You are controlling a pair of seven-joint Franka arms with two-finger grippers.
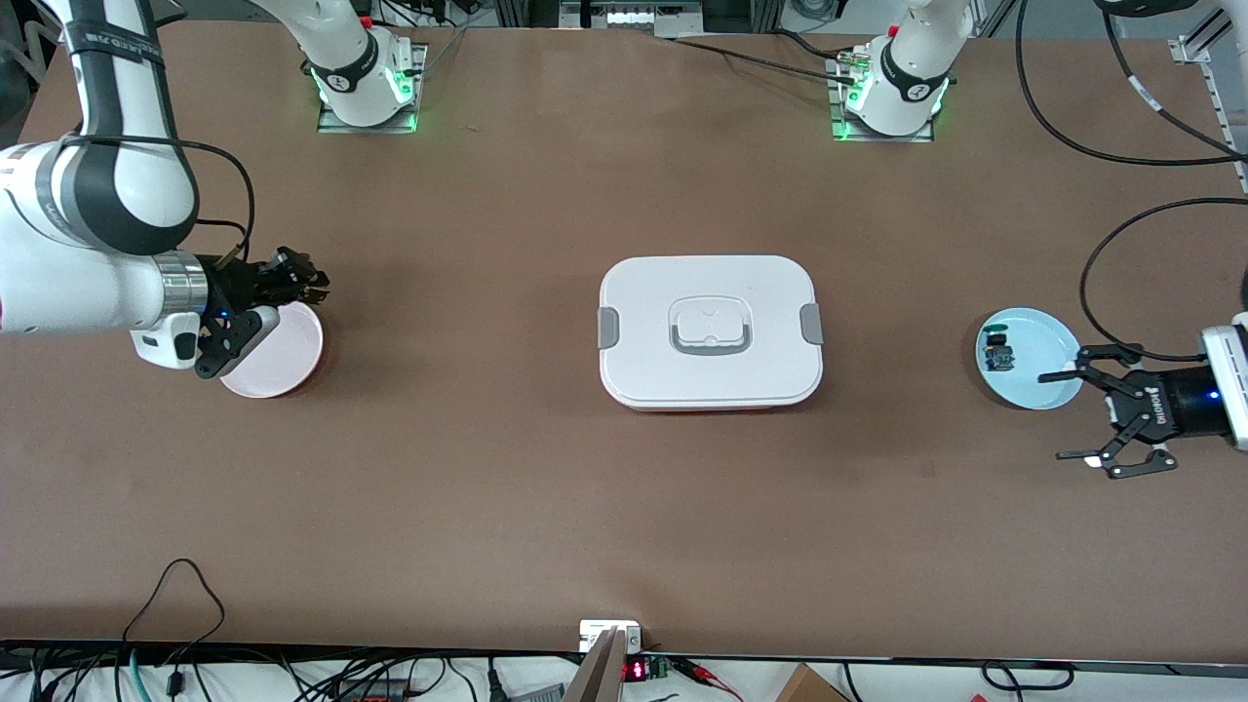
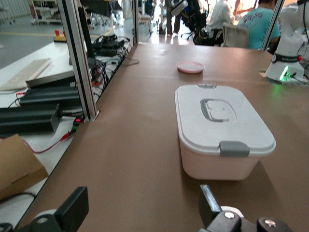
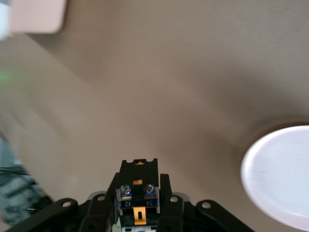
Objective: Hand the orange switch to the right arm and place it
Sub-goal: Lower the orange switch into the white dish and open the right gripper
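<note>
Right gripper (image 1: 310,283): up in the air over the edge of the pink plate, at the right arm's end of the table; its fingers are closed on the orange switch.
Orange switch (image 3: 138,198): clamped between the right gripper's fingers, a black body with two screw heads and an orange mark on its face, sticking out past the fingertips; in the front view it is only a dark lump at the gripper's tip.
Pink plate (image 1: 283,356): directly under the right gripper, partly covered by the wrist in the front view; in the right wrist view its pale rim (image 3: 280,179) shows just beside the held switch.
White box (image 1: 710,331): well apart from the right gripper, in the middle of the table between the two arms; lid on, grey clips at both ends, a recessed handle in the top.
Left gripper (image 1: 1082,414): at the left arm's end of the table, fingers spread wide and holding nothing; one fingertip reaches over the rim of the blue plate, the other sits off the plate over bare table. This arm is moving.
Blue plate (image 1: 1048,341): just beside the left gripper, under its upper fingertip.
Small parts (image 1: 998,353): on the blue plate, near the rim away from the left gripper; a dark piece and a blue-and-green piece, too small to tell more.
Left wrist view: both left fingertips (image 2: 73,207) frame the bottom edge, the white box ahead of them and the pink plate farther off.
</note>
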